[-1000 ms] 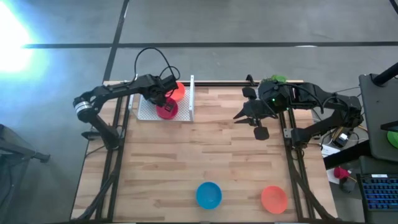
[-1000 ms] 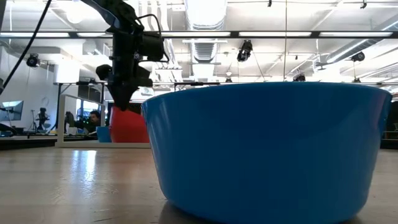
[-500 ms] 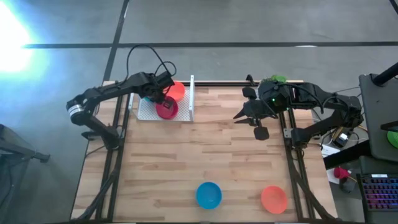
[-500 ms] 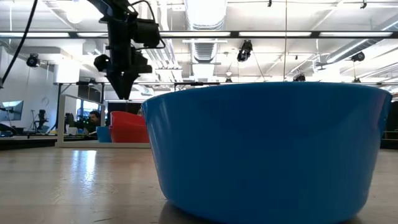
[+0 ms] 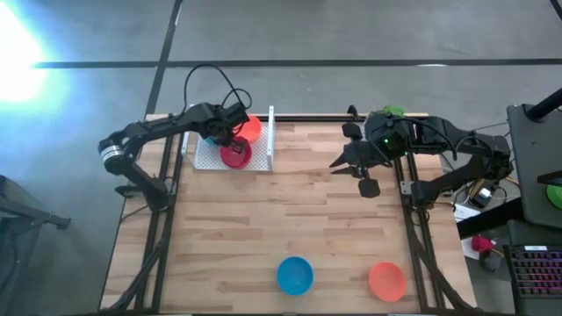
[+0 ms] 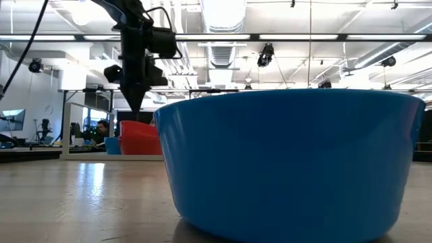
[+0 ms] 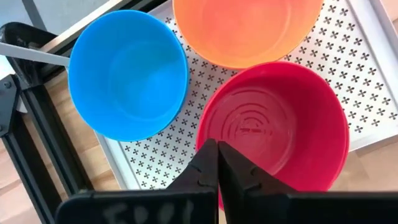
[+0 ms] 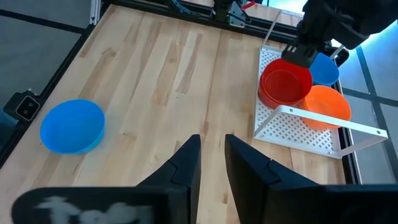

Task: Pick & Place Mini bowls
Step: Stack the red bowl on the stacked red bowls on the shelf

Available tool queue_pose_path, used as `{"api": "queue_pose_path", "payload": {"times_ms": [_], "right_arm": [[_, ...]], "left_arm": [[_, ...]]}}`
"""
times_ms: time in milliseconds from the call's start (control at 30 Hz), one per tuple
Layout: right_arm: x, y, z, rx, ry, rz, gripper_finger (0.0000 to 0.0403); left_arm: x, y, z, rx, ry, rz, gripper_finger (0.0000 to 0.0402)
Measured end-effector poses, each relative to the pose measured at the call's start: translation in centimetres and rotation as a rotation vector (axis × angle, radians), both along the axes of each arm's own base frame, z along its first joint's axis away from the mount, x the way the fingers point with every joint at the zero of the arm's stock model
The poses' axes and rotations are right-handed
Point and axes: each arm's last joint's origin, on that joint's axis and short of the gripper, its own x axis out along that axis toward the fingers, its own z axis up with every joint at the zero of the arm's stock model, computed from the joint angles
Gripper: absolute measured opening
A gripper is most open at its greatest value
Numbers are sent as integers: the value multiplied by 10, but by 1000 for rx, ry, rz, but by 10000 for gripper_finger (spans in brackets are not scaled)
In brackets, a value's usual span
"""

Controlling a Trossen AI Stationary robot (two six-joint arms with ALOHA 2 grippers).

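A white perforated tray at the table's far left holds a red bowl, an orange bowl and a blue bowl, all upright on their bases. My left gripper is shut and hangs just above the red bowl's rim, apart from it. Another blue bowl and another orange bowl stand on the table near its near edge. My right gripper is open and waits above the table's far right.
The tray has a raised white wall on its right side. The table's middle is bare wood. The blue bowl fills the low view. Desks and gear stand beyond the table's right edge.
My left gripper has risen off the red bowl, which stood higher a second ago and now sits lower in the tray. The gripper then came down a little and stays above the bowl.
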Motion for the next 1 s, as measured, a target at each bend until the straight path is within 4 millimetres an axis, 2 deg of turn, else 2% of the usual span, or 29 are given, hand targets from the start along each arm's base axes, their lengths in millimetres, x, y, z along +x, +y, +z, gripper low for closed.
{"api": "queue_pose_path", "payload": {"times_ms": [600,767,1000], "right_arm": [[0,0,0,-5,0,4,70],[0,0,0,-16,-1,13,65],[0,0,0,-14,-1,11,66]], "left_arm": [[11,8,-27,-32,66,14,0],[11,7,-24,-36,53,12,0],[6,4,-4,-3,-12,11,0]]}}
